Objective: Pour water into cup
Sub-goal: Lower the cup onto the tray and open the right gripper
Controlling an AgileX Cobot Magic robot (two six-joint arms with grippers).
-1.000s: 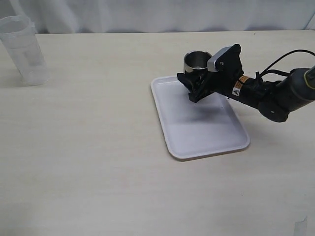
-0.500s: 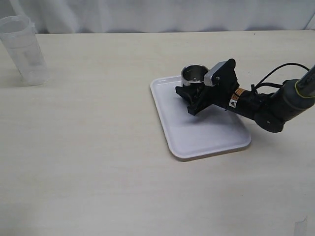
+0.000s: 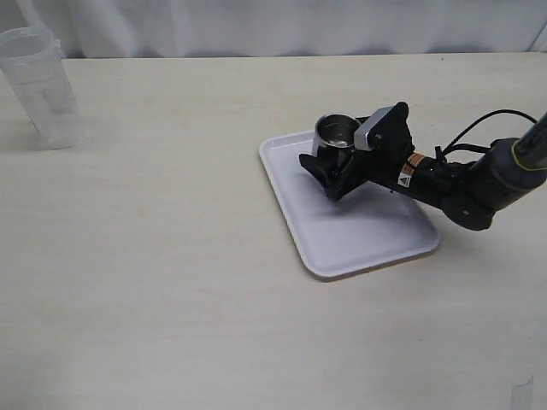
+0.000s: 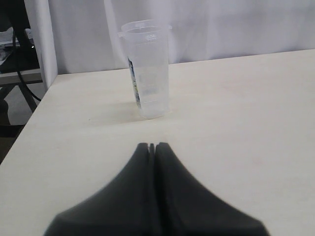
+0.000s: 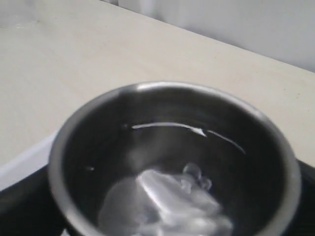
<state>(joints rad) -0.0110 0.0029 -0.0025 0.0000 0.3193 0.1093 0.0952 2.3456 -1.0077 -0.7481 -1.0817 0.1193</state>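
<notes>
The cup (image 3: 338, 130), short and of shiny steel, stands on the far corner of a white tray (image 3: 367, 239). My right gripper (image 3: 333, 147) straddles it, open, with the near finger (image 3: 308, 164) low on the tray beside the cup's wall. In the right wrist view the cup (image 5: 172, 98) fills the picture, and black fingers (image 5: 19, 206) show at its sides. At the cup's bottom a pale shimmer with small bubbles looks like a little water (image 5: 172, 201). My left gripper (image 4: 152, 146) is shut on nothing above bare table and does not show in the exterior view.
A tall translucent plastic measuring beaker (image 3: 38, 85) stands upright at the table's far left corner. It also shows ahead of the left gripper as the beaker (image 4: 146, 69). A white curtain hangs behind the table. The right arm's cable (image 3: 479, 128) loops above the table.
The right gripper came down with the cup onto the tray's corner, and its near finger then spread outward from the cup. The tray slid slightly. The left gripper stayed still.
</notes>
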